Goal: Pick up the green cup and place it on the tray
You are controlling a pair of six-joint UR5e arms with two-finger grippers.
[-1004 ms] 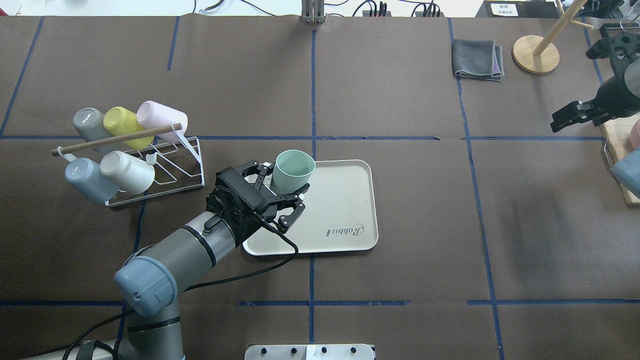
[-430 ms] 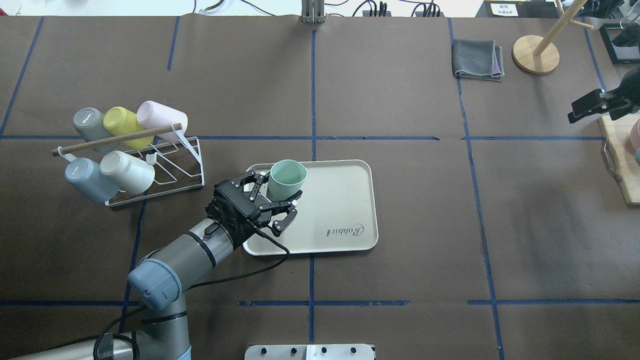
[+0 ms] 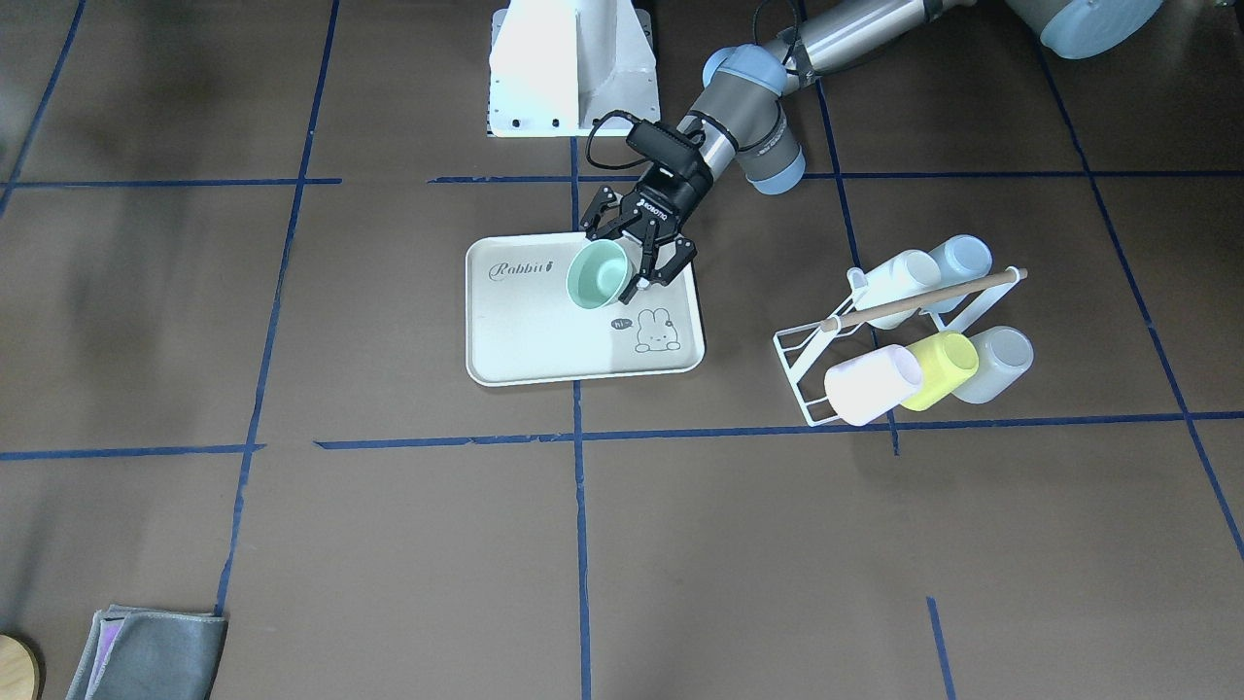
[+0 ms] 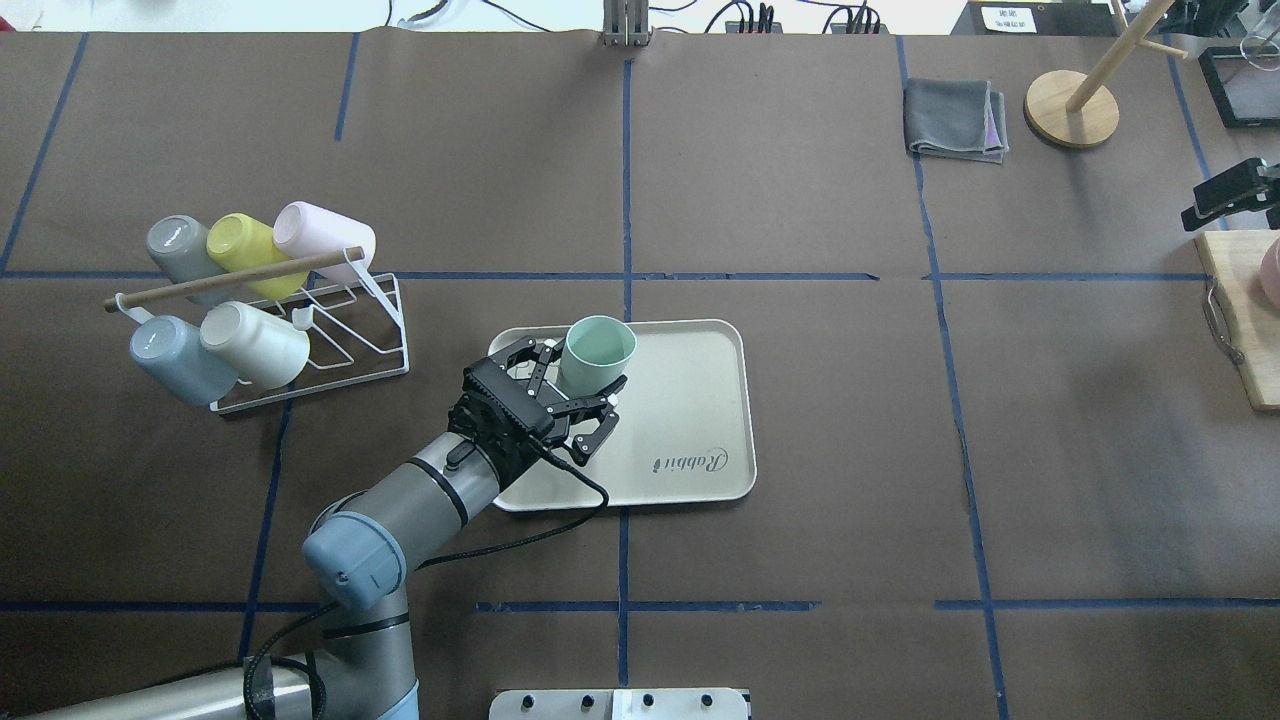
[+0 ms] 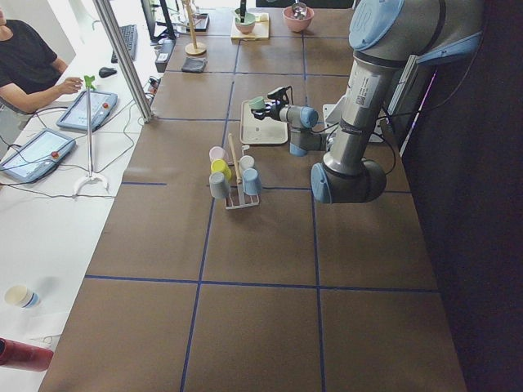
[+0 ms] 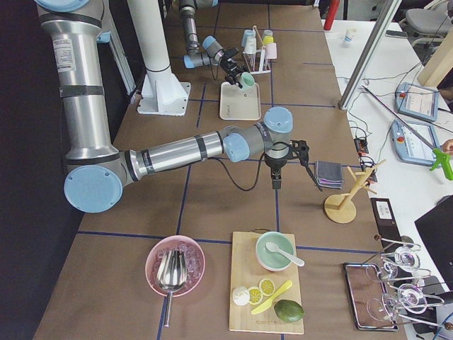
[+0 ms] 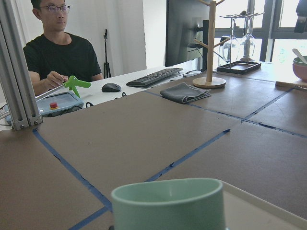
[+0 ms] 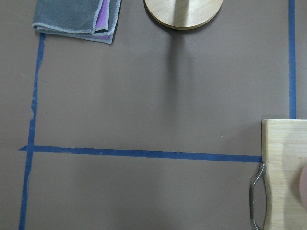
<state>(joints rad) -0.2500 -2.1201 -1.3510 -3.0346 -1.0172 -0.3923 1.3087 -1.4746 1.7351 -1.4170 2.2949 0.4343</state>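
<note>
The green cup (image 4: 597,352) is a pale mint tumbler with its mouth up, over the left part of the cream tray (image 4: 690,400). My left gripper (image 4: 568,392) is shut on the cup's lower body, one finger on each side. From across the table the green cup (image 3: 598,275) hangs over the tray (image 3: 544,340) near the bunny drawing, with the left gripper (image 3: 637,258) around it. I cannot tell whether its base touches the tray. The cup's rim (image 7: 168,196) fills the bottom of the left wrist view. My right gripper (image 4: 1228,193) is open at the far right edge.
A white wire rack (image 4: 345,345) with several cups lying on it stands left of the tray. A folded grey cloth (image 4: 955,118) and a wooden stand (image 4: 1071,108) are at the back right. A cutting board (image 4: 1240,300) is at the right edge. A person (image 7: 57,52) sits beyond the table.
My left gripper, holding the green cup, came down over the tray. My right arm pulled away to the right edge.
</note>
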